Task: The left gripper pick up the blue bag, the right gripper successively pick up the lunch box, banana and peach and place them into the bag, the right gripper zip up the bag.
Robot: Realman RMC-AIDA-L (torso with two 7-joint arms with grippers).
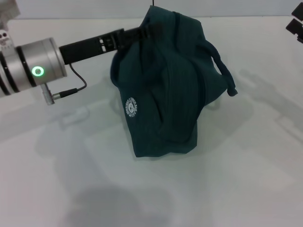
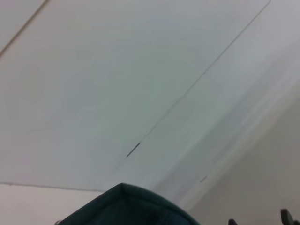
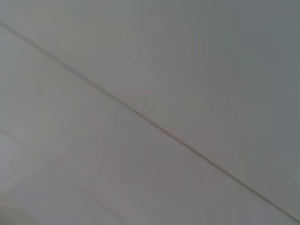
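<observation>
Near part of the white tabletop point(image 1: 156, 198): bare, only soft shadows. No lunch box, banana or peach shows in any view.

Centre: the blue bag point(image 1: 165, 94) stands or hangs just above the tabletop, its lower corner low toward the near side, top pulled up toward the far left. Dark teal ribbed fabric, slumped and creased, sides folded inward. Round white logo point(image 1: 131, 107) faces near-left. A padded handle point(image 1: 222, 71) loops out on the right side. Mouth looks gathered, not spread; foil lining and zipper pull not visible.

Far left: the left tool point(image 1: 142, 32) reaches in from the left and meets the bag's top edge, opening to let go of the fabric there. Fingers mostly hidden in the cloth. Left wrist view shows only a teal corner of the bag point(image 2: 124, 206).

Far right: the right tool point(image 1: 296, 26) sits at the frame edge, well apart from the bag; whether spread or pressed together, cannot tell.

Judgement: step in hand is the left arm's release of the bag. Next the bag comes to lie on the table, and the bag mouth needs to be open enough to receive the lunch box.
</observation>
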